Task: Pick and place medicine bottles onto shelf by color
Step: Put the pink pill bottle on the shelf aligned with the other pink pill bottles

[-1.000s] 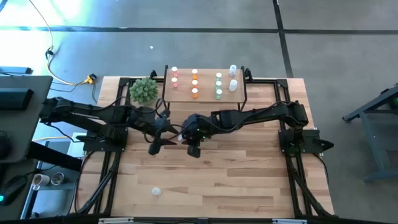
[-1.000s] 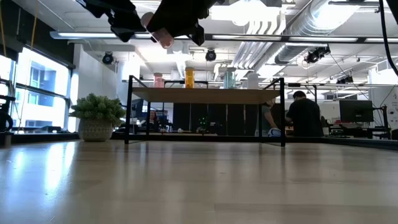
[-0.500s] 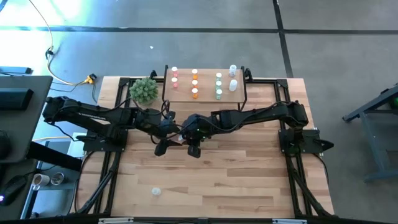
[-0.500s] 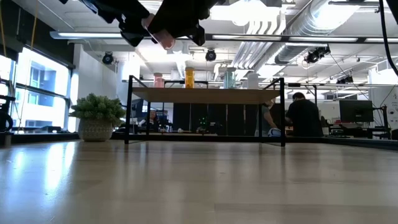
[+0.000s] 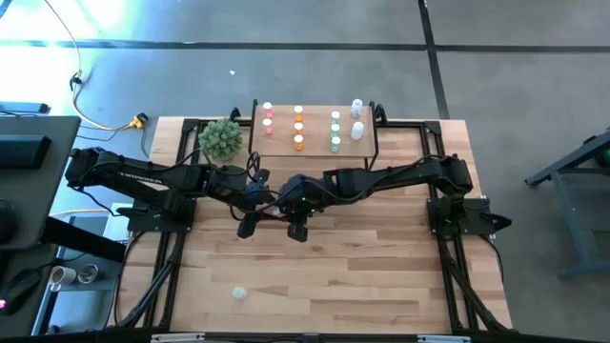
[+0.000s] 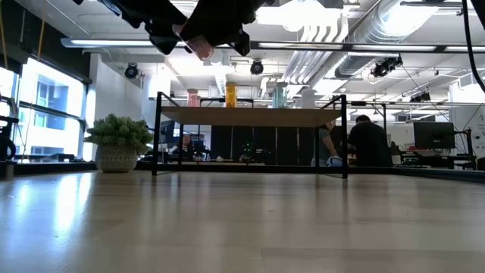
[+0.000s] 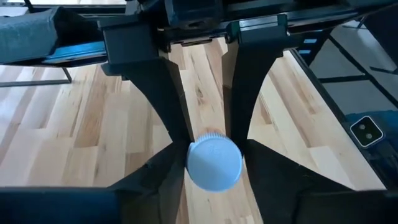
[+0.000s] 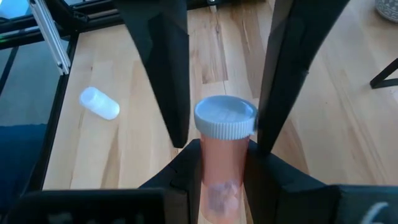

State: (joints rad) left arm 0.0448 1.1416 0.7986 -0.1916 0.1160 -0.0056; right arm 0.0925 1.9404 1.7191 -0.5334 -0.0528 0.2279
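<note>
Pink bottle [image 8: 222, 162] hung mid-table, clamped in right gripper [image 8: 222, 146]; left gripper [image 7: 208, 140] bracketed its white cap [image 7: 214, 163], contact unclear, presumably a handover toward the shelf [image 5: 315, 148].

From my station the room reads bright: daylight pours through the tall windows [image 6: 30, 114] on the left of the low view, and the ceiling lights [image 6: 303, 15] blow out to white glare. In the high view a pale blue wash of light lies on the floor [image 5: 124, 29] at the upper left, while the table [image 5: 324, 276] is evenly lit with soft shadows under the arms. Up close in the wrist views, the dark fingers [image 7: 155, 74] and white cap [image 7: 214, 163] look soft.
</note>
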